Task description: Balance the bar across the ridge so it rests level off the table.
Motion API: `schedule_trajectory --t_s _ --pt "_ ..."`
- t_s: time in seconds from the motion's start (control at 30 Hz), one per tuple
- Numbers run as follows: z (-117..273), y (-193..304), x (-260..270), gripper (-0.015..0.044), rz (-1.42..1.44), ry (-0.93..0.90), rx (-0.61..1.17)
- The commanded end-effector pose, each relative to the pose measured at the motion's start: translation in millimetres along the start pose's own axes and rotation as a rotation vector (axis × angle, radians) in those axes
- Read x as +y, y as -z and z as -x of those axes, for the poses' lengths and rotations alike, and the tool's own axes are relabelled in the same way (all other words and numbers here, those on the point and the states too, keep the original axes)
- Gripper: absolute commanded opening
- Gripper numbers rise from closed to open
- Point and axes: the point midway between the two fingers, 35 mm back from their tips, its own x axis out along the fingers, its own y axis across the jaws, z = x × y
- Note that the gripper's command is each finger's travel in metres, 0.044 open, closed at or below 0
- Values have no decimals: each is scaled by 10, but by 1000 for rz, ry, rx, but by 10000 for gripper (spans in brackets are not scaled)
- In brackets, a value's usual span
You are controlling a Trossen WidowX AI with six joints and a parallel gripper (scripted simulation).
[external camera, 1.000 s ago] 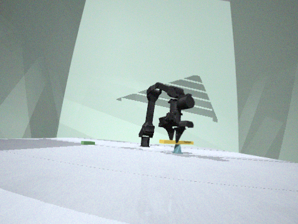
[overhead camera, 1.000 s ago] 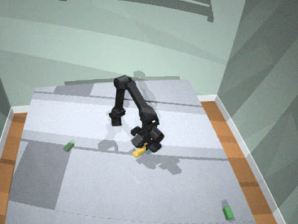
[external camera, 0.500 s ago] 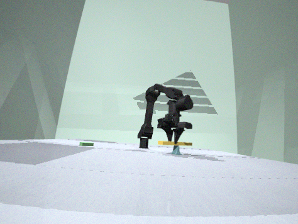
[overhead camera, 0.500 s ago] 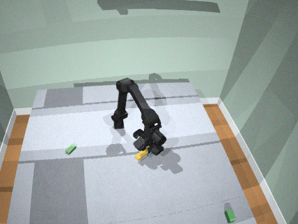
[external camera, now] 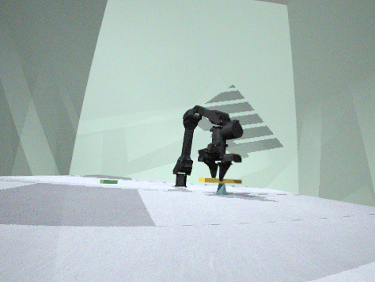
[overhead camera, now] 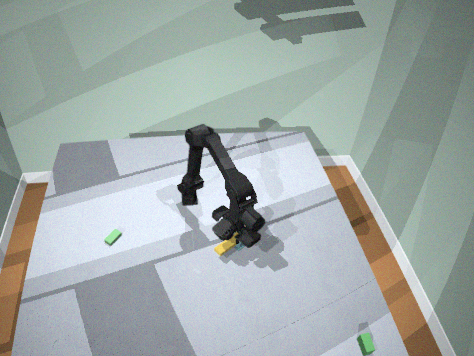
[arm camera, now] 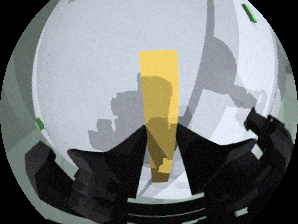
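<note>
The yellow bar is held about level, clear of the table, in the exterior view. The teal ridge stands on the table directly under the bar, near its middle. The bar's underside is at the ridge's top; whether they touch is too small to tell. My gripper is shut on the bar from above, one finger on each side. In the top view the gripper body hides part of the bar and most of the ridge. The ridge is hidden in the wrist view.
A green block lies on the table to the left of the arm. Another green block lies near the lower right corner in the top view. Brown strips run along the table's sides.
</note>
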Motion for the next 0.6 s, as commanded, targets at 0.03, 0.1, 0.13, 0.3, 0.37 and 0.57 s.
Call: schedule_trajectory --t_s 0.03,0.1,0.13,0.3,0.37,0.57 --pt "0 0 0 0 0 0 0" --pt "0 0 0 0 0 0 0" --pt "0 0 0 0 0 0 0" --pt "0 0 0 26 0 0 0" --pt "0 0 0 79 0 0 0" --pt "0 0 0 167 0 0 0"
